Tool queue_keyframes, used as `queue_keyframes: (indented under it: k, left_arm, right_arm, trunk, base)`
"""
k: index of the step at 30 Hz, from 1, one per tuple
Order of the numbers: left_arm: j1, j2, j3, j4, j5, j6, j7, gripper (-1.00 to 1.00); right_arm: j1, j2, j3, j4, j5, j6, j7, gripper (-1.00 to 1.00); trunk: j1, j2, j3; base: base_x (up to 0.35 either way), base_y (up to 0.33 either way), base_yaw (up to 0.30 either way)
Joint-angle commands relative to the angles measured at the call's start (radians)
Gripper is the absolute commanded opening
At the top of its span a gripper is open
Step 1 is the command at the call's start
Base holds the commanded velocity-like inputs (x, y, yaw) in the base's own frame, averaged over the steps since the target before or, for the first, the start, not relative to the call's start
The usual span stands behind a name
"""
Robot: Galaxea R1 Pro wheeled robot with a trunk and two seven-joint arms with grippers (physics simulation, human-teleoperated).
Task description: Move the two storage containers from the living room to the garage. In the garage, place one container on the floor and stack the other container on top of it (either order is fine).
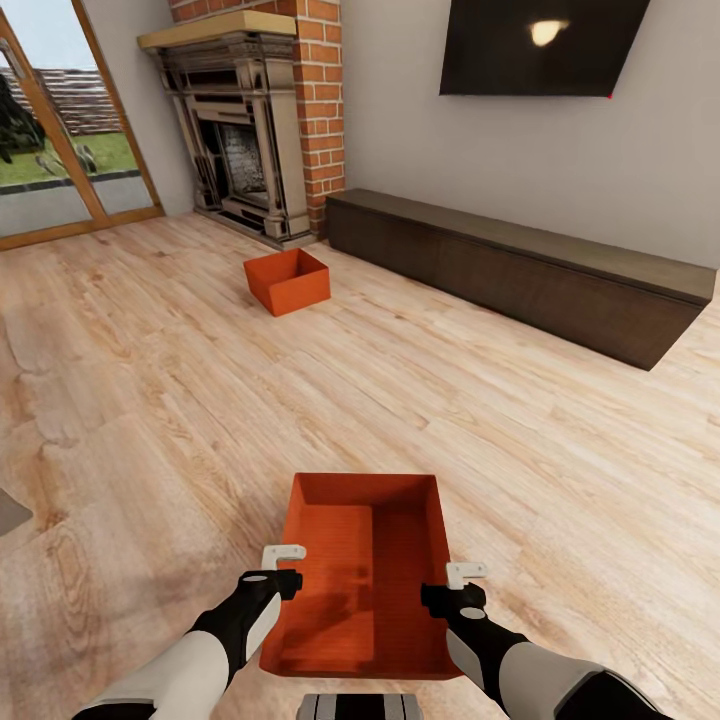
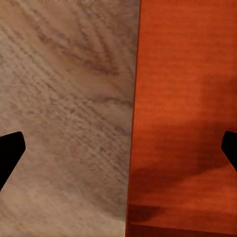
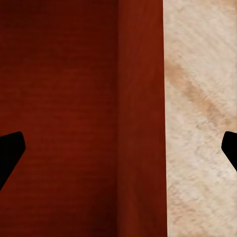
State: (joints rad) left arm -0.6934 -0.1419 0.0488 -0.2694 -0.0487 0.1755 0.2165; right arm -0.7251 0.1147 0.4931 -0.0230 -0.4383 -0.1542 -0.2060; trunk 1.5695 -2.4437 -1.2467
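Note:
I am in the living room, on its light wood plank floor (image 1: 520, 420). One orange-red storage container (image 1: 365, 570) sits just in front of me, open top up. My left gripper (image 1: 288, 567) hangs open over its left wall (image 2: 134, 123), one finger outside and one inside. Over the container's right wall (image 3: 140, 118) my right gripper (image 1: 452, 585) is open in the same straddling way. The second storage container (image 1: 288, 280) stands farther off near the fireplace. The garage and its floor are out of view.
A brick fireplace (image 1: 250, 130) fills the far corner, with a glass door (image 1: 60, 160) to its left. A long dark low cabinet (image 1: 520, 270) runs along the right wall under a wall TV (image 1: 540, 45). Bare planks lie between the two containers.

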Motion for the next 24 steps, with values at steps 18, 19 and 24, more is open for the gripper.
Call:
queue_keyframes:
  k: [18,19,24]
  left_arm:
    - [0.000,-0.001,0.005,-0.002,-0.005,0.005,0.001,1.00]
    - [0.000,-0.001,0.005,-0.002,-0.005,0.005,0.001,1.00]
    - [0.000,-0.001,0.005,-0.002,-0.005,0.006,0.001,1.00]
  right_arm:
    - [0.000,0.000,0.008,0.001,-0.009,-0.003,-0.003,1.00]
    - [0.000,0.000,0.008,0.001,-0.009,-0.003,-0.003,1.00]
    - [0.000,0.000,0.008,0.001,-0.010,-0.003,-0.003,1.00]
  trunk:
    - [0.000,0.000,-0.001]
    - [0.000,0.000,-0.001]
    - [0.000,0.000,-0.001]
  base:
    - [0.000,0.000,0.000]
    - [0.000,0.000,0.000]
    - [0.000,0.000,0.000]
